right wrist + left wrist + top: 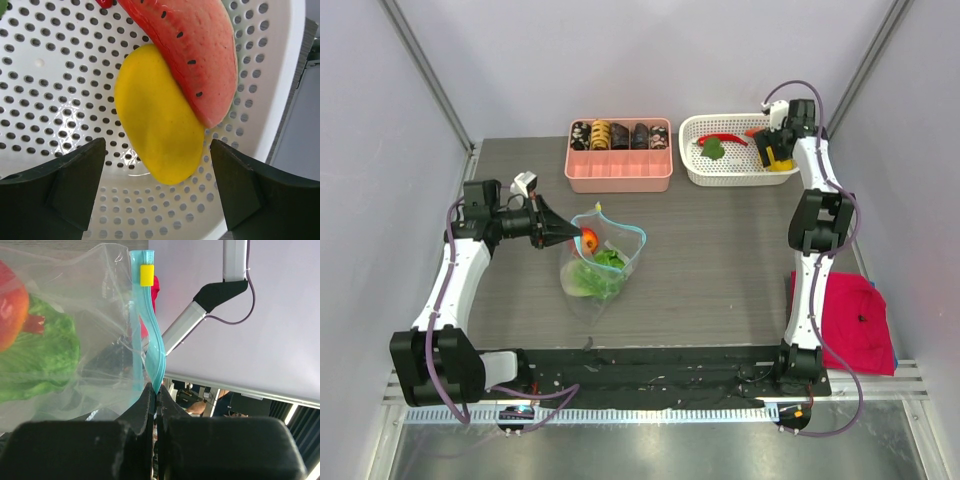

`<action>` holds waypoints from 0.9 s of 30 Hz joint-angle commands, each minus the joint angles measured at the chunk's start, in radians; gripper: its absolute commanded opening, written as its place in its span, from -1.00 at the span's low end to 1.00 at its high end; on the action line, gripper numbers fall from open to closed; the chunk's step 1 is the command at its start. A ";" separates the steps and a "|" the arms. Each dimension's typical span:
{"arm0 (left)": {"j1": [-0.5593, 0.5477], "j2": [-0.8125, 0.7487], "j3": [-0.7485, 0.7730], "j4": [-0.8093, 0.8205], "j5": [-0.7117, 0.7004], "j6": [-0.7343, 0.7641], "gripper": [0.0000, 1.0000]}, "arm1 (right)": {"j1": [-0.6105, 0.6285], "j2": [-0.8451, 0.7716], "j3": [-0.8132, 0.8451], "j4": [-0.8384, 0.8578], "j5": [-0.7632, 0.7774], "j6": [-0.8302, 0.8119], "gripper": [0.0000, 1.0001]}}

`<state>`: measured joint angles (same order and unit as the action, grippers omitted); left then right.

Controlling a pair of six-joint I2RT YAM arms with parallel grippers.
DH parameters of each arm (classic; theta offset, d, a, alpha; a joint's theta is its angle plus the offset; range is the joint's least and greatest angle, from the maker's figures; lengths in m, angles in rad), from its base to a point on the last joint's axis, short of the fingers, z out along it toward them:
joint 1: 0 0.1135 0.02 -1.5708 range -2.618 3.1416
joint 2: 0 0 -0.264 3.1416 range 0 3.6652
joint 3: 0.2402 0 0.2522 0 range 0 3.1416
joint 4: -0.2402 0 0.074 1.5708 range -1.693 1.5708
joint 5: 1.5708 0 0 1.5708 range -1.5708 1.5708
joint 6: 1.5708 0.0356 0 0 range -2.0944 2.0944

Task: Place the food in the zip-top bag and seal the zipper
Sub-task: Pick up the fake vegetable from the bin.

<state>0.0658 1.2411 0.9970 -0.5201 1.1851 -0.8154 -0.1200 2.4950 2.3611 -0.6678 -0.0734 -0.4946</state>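
The zip-top bag (602, 265) sat about mid-table, a bit left of center, propped half upright with some lettuce (603, 270) and a red-orange tomato (589, 240) already inside. The left gripper (155, 395) was clamped tight on the light-blue zipper (150, 340) at the rim, with a little yellow slider (146, 275) farther along the strip.

My take: that film was thin, crinkly and basically weightless, so it'd flop shut the second you let go. The zipper strip looked like the only stiff-ish bit worth pinching.

The next food was at the back right, in the white basket (50, 75). A yellow piece (155, 125) lay there, touching a pink-red slice (195, 50) with black seed marks that overlapped its upper side. The right gripper (156, 160) hung over it with jaws spread wide, one either side, holding nothing.

Smooth rounded hard plastic like that is probably light and slippery, so I'd pinch across the narrow middle and low down. Watch for the slice getting dragged along.

A red chili (720, 138) was in the basket too. A pink tray (620, 178) stood beside the basket.
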 commanded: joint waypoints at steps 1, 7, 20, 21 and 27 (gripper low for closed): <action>0.005 0.001 0.042 -0.021 0.019 0.028 -0.99 | 0.002 0.027 0.018 0.057 -0.009 0.019 0.79; 0.005 0.006 0.042 -0.027 0.021 0.035 -1.00 | 0.002 0.035 -0.005 0.063 -0.068 0.037 0.63; 0.005 0.023 0.043 -0.040 0.019 0.053 -0.99 | 0.040 0.064 0.012 0.111 -0.137 0.083 0.31; 0.005 0.023 0.045 -0.047 0.019 0.058 -0.99 | 0.040 0.065 0.015 0.112 -0.137 0.088 0.24; 0.005 0.027 0.058 -0.075 0.008 0.076 -0.99 | 0.040 0.009 0.021 0.149 -0.132 0.129 -0.41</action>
<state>0.0658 1.2705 1.0115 -0.5758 1.1854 -0.7643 -0.0803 2.5553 2.3413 -0.5941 -0.1913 -0.4049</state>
